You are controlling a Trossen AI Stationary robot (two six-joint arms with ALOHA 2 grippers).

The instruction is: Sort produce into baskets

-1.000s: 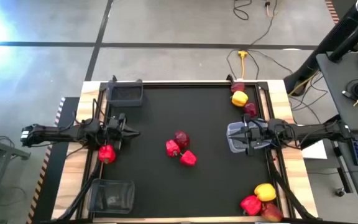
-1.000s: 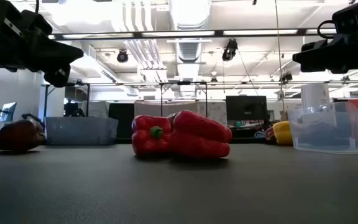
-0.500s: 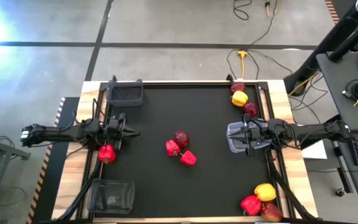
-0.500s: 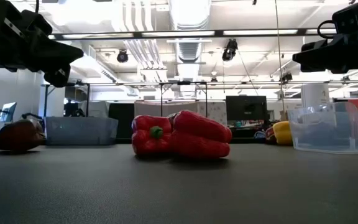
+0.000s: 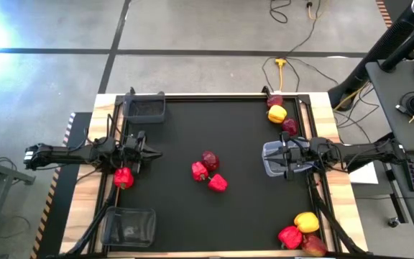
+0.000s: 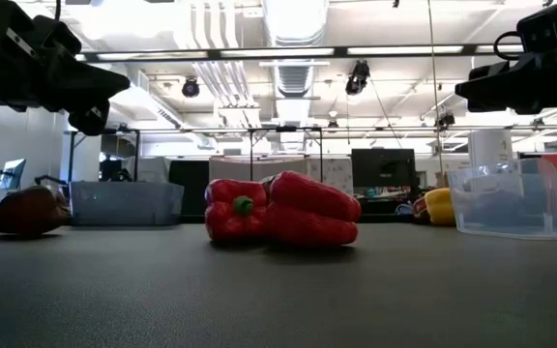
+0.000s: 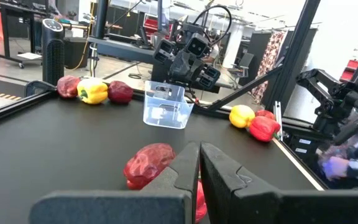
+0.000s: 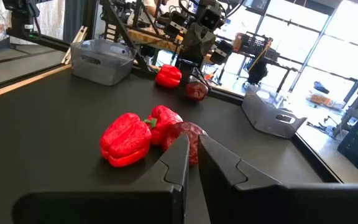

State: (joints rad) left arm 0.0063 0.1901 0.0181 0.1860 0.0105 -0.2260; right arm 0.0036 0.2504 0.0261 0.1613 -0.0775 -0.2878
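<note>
Three baskets sit on your black table (image 5: 192,122). Start at the left of the high view. One grey basket (image 5: 144,107) is in the upper left corner. Another grey basket (image 5: 129,226) is in the lower left corner. Between them your left gripper (image 5: 152,152) hangs over the left edge of the mat, fingers pressed together, holding nothing. One red pepper (image 5: 123,177) lies just below that arm. In the right wrist view a dark round fruit (image 8: 196,91) shows beside that pepper, but you cannot make it out from above.

Look at the middle now. Two red peppers (image 5: 218,183) and one dark maroon fruit (image 5: 209,159) lie close together, and they seem to touch.

Move to the right side. Your right gripper (image 5: 273,160) is over the clear basket (image 5: 272,167) at the right edge, with its fingers slightly apart and nothing in them. Above it, in the upper right corner, a dark fruit, a yellow pepper (image 5: 277,113) and another dark fruit lie in a row. In the lower right corner you see a yellow pepper (image 5: 307,221), a red pepper (image 5: 290,236) and one more reddish piece at the frame edge.
</note>
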